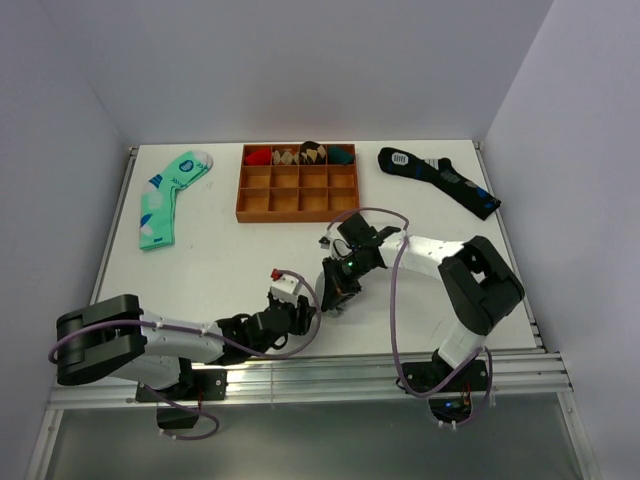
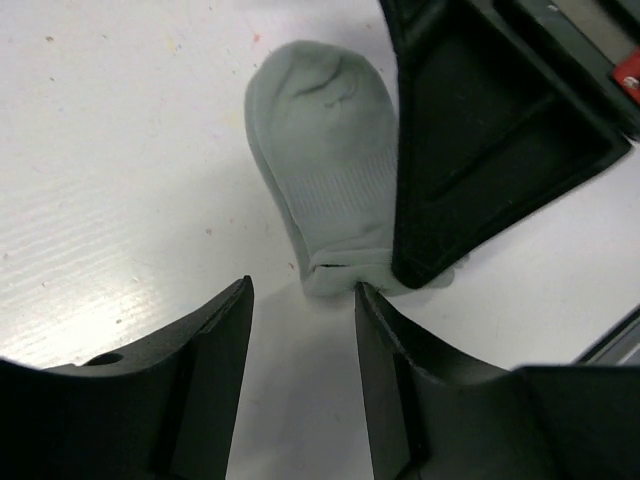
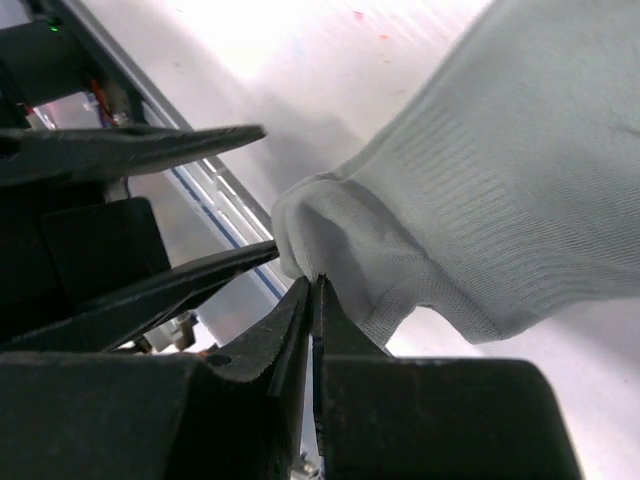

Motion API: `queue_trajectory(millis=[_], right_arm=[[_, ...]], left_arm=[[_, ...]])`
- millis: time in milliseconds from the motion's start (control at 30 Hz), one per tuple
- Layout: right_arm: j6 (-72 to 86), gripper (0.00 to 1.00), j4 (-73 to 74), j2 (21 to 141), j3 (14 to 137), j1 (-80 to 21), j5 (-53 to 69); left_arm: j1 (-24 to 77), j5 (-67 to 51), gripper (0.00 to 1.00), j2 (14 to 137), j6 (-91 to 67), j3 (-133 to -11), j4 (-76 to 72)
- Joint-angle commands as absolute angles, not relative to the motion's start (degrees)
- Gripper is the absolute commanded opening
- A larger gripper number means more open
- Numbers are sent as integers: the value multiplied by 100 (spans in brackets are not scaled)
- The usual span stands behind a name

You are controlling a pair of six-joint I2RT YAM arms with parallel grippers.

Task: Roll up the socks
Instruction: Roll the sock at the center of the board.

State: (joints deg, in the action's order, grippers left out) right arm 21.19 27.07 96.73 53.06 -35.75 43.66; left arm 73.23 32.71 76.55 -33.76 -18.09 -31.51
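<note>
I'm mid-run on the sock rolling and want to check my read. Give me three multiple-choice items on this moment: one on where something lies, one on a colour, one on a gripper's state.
1. Where on the table does the mint-green sock lie?
A) near right corner
B) far left
C) near edge, centre

2. What colour are the socks lying just ahead of the left gripper?
A) red
B) navy
C) light grey

3. How does the right gripper stand?
A) shut on the socks' cuff edge
B) wide open above the socks
C) open around the toe

Answers:
1 B: the top view shows it at the far left.
2 C: the left wrist view shows plain pale grey knit.
3 A: its own camera shows the fingers together with cuff fabric caught at their tips.
</note>
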Motion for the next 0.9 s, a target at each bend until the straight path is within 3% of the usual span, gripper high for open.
queue_trajectory(millis=[0, 500, 867], right_arm=[[2171, 7, 2655, 9343, 5239, -3603, 4263], [2311, 5, 2197, 9202, 4816, -3762, 4061], [2250, 5, 2197, 9114, 4746, -3779, 3981]], left_arm=[[7076, 3262, 51, 7549, -3384, -2144, -3225], [6196, 1706, 39, 8543, -3533, -2487, -3594], [6196, 1503, 52, 8745, -3568, -2513, -3912]])
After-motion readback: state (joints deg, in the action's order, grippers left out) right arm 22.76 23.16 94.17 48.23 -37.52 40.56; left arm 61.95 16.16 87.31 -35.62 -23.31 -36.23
